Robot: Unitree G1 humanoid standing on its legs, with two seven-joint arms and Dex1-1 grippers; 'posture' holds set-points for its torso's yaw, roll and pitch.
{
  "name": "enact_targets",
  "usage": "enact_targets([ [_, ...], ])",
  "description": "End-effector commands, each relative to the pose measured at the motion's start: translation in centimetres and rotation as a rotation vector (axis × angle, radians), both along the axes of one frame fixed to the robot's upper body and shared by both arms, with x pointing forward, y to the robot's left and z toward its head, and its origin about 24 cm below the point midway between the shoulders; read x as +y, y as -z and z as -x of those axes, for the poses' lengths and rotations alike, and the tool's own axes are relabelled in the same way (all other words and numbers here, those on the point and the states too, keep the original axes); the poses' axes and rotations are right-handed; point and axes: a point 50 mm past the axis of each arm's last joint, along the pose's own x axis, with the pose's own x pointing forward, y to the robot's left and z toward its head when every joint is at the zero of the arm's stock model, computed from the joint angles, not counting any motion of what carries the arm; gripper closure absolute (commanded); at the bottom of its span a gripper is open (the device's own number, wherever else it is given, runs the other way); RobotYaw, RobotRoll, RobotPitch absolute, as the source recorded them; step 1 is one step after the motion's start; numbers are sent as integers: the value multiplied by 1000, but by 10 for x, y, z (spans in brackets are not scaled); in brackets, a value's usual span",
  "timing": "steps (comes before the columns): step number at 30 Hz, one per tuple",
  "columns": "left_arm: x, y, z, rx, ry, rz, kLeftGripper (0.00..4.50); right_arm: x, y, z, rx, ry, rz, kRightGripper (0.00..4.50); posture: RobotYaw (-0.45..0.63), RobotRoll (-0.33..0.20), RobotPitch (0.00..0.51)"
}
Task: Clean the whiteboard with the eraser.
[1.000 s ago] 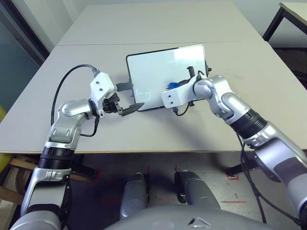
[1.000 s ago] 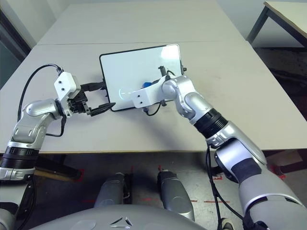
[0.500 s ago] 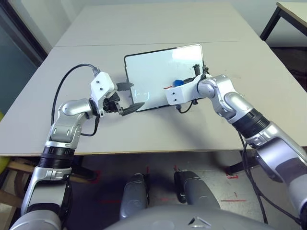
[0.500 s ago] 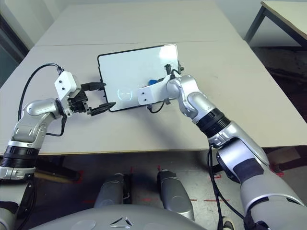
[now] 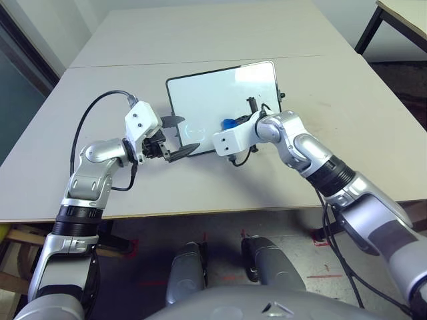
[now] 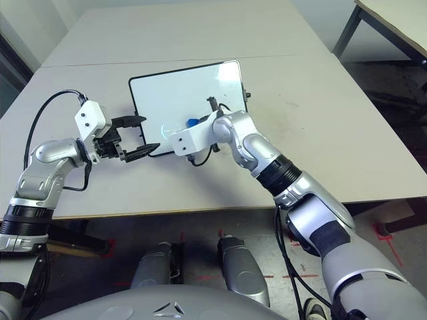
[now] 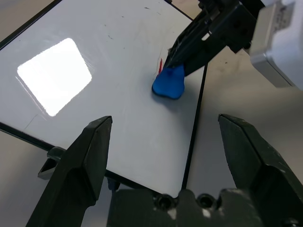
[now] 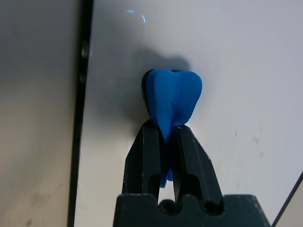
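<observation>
Now, at the left of the frame, the left claw [image 5: 175,139] stands spread wide, its two black fingers [image 5: 183,153] just off the left edge of the whiteboard [image 5: 207,100], pinching nothing. The whiteboard lies at the centre of the pale surface [image 5: 133,193], slightly askew, with a bright glare patch near its upper right corner and a faint light-blue ring near its lower left. Right of that ring, in the lower middle of the board, the right claw [image 8: 164,142] is pressed together on the eraser [image 5: 228,123], squeezing the blue block so its end bulges against the white face.
</observation>
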Motion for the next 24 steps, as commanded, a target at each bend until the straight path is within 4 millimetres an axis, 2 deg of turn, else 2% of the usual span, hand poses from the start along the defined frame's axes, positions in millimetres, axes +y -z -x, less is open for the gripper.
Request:
enact_targets([
  [1, 2, -1, 3, -3, -9, -6, 0, 3, 13, 2, 49, -8, 38, 4357, -98, 0, 114],
  [5, 2, -1, 3, -4, -12, -6, 0, -4, 13, -2, 42, 16, 49, 4357, -98, 0, 114],
  [13, 0, 0, 1, -6, -3, -3, 0, -41, 10, -17, -10, 128, 147, 4357, -120, 0, 107],
  [24, -2, -1, -3, -11, 9, -1, 0, -66, 22, -16, 15, 182, 233, 4357, -135, 0, 105],
])
